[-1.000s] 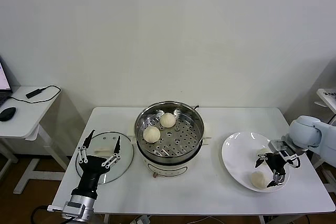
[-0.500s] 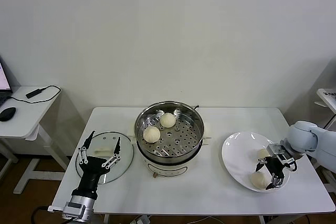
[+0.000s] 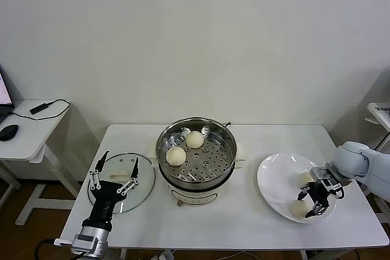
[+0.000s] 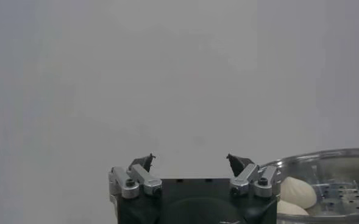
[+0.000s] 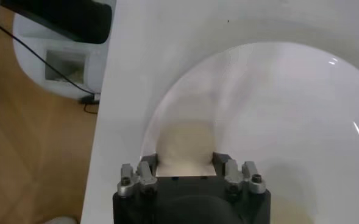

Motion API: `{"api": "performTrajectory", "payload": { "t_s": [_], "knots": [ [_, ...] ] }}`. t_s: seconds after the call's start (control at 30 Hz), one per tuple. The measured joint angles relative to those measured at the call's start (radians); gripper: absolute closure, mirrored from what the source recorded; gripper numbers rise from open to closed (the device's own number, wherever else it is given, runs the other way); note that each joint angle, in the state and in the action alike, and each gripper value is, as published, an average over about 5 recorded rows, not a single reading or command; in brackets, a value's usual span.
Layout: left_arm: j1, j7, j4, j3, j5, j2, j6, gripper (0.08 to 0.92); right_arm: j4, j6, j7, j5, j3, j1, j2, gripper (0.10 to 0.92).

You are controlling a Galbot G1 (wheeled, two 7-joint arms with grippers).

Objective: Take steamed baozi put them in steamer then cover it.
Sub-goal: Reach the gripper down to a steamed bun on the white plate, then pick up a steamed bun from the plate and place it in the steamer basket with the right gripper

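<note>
Two buns (image 3: 184, 147) already sit on the far-left part of the steamer (image 3: 197, 154) tray, leaving room for the rest. Two more wait on the plate (image 3: 277, 181) at the right; the right gripper (image 3: 313, 200) straddles the nearer bun (image 3: 298, 209), fingers apart on either side, ready to close. The left gripper (image 3: 114, 175) hovers spread open over the lid (image 3: 144, 182) on the table's left.
</note>
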Motion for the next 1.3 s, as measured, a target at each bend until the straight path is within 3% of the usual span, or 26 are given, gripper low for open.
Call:
{"api": "performTrajectory", "payload": {
  "t_s": [0.37,0.8,1.3],
  "knots": [
    [-0.005,-0.001,-0.011,0.001,-0.004,0.008,0.006,0.177,0.03,0.071,-0.043,0.017,-0.064,0.217,0.047,0.416],
    [0.011,-0.002,-0.029,-0.003,-0.004,0.008,0.002,0.177,0.067,0.273,-0.065,0.031,-0.139,0.582,0.326,0.414],
    [0.007,-0.002,-0.027,-0.005,-0.006,0.012,-0.007,0.177,0.168,0.532,0.052,-0.183,-0.169,0.592,0.566,0.404]
  ]
}}
